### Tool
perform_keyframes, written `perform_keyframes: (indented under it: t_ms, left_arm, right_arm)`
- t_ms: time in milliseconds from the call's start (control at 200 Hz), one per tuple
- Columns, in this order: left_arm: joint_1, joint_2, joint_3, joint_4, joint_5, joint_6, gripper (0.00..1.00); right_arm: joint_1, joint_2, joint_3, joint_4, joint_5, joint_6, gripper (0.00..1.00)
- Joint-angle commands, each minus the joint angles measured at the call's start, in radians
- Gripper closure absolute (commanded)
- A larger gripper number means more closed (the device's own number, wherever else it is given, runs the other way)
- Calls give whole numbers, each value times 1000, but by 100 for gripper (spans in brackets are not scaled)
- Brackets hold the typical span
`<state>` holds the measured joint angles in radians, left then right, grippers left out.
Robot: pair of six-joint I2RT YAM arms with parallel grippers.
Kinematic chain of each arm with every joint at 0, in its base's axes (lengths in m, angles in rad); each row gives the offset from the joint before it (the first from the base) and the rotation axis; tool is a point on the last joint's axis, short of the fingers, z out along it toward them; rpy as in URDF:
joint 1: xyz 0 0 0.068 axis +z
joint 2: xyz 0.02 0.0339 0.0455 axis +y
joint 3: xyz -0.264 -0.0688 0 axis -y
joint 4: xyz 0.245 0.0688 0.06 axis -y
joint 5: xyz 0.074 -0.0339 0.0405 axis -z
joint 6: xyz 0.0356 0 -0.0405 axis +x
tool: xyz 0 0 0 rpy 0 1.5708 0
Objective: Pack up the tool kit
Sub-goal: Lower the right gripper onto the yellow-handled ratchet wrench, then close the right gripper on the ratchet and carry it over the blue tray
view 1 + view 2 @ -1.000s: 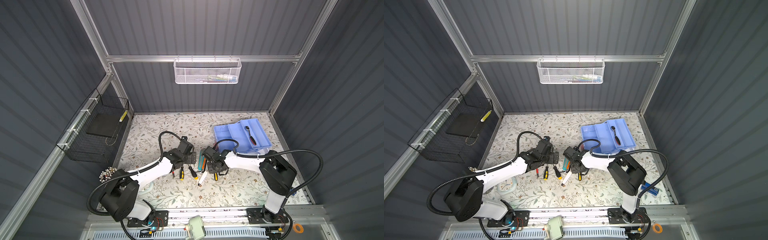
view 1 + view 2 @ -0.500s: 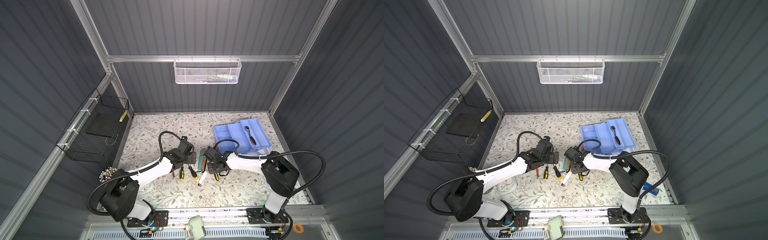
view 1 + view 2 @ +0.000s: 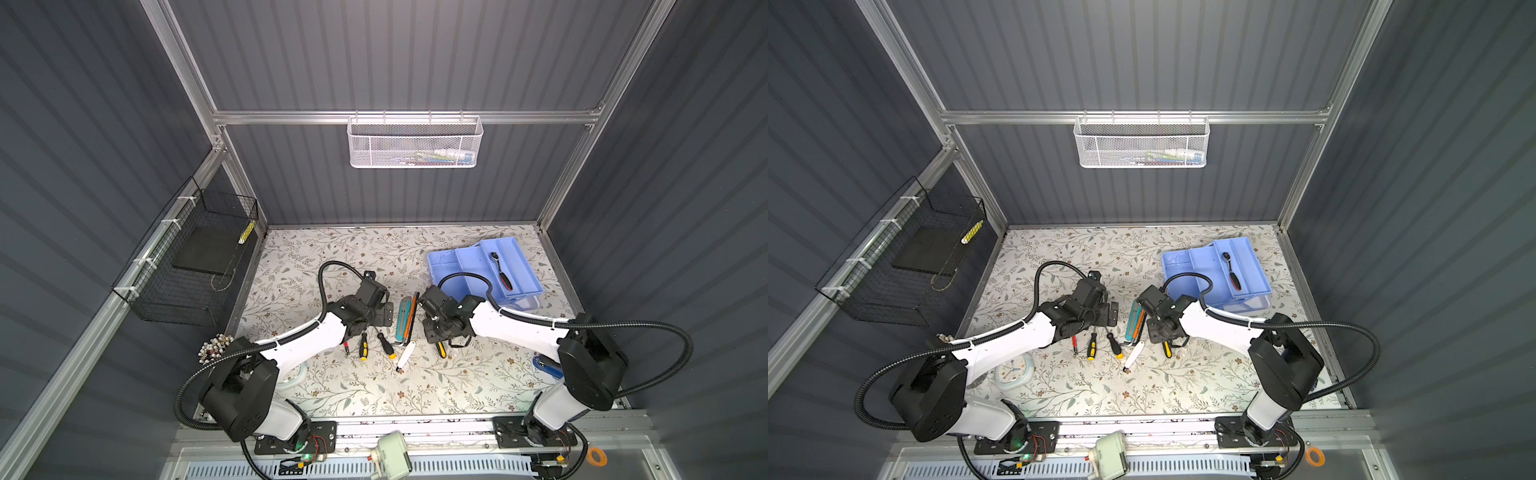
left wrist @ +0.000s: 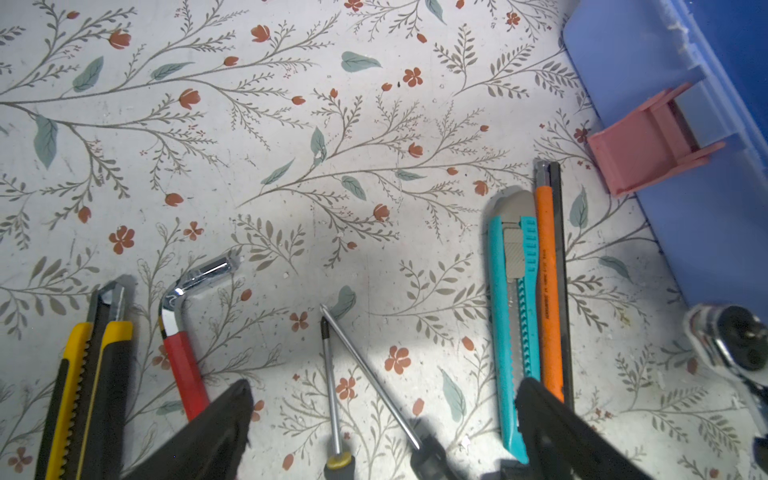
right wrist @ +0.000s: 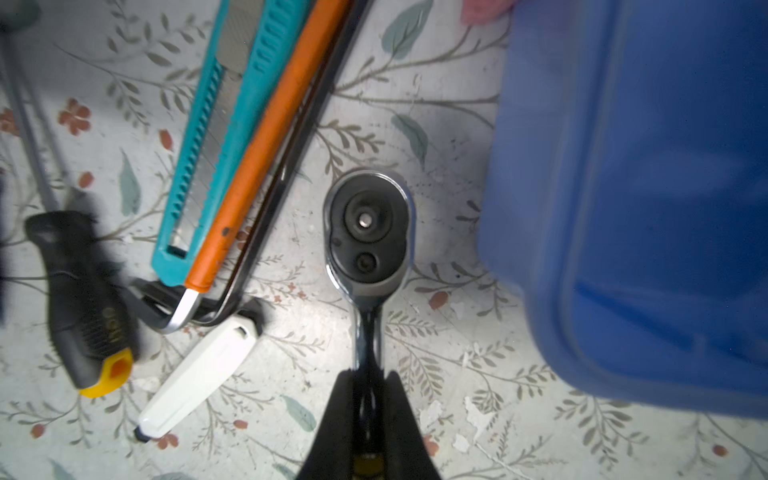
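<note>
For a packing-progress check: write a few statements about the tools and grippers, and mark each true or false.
1. The right gripper is shut on the handle of a ratchet. True.
2. The left gripper grips the red hex key. False: its jaws stand open and empty; the key lies on the table.
3. A second ratchet lies in the blue tray. True.
4. The teal utility knife is packed in the tray. False: it lies on the table beside an orange-handled tool.

Tight lane between teal knife (image 4: 503, 332) and blue box (image 4: 706, 249), plugged by the ratchet (image 5: 368, 224). Wide open over bare floral mat (image 4: 249, 124) toward the back wall. Hemmed in on the near side by screwdrivers (image 3: 363, 347).
</note>
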<state>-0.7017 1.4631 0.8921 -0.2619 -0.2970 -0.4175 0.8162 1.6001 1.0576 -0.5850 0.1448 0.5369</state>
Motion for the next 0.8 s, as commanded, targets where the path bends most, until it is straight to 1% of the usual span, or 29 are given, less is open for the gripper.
perform_keyframes:
  t_ms: [0, 160, 300, 410, 530, 700, 795]
  left_arm:
    - [10, 29, 52, -39, -19, 23, 0]
    - [30, 55, 90, -54, -6, 22, 0]
    - [52, 73, 123, -55, 27, 30, 0]
    - [63, 93, 151, -56, 44, 53, 0]
    - [69, 109, 167, -53, 54, 84, 0]
    - [79, 133, 193, -41, 77, 104, 0]
    - [86, 156, 214, -39, 97, 115, 0]
  right_arm:
    - [-14, -32, 68, -52, -1, -36, 100]
    - [-49, -78, 133, -97, -4, -62, 100]
    - [-119, -135, 172, -119, -16, -112, 100]
    - [-193, -164, 202, -151, -10, -200, 100]
    - [-306, -195, 229, -158, -10, -325, 100]
    - [-472, -202, 264, -134, -58, -508, 100]
    - [-552, -185, 281, -116, -82, -572, 100]
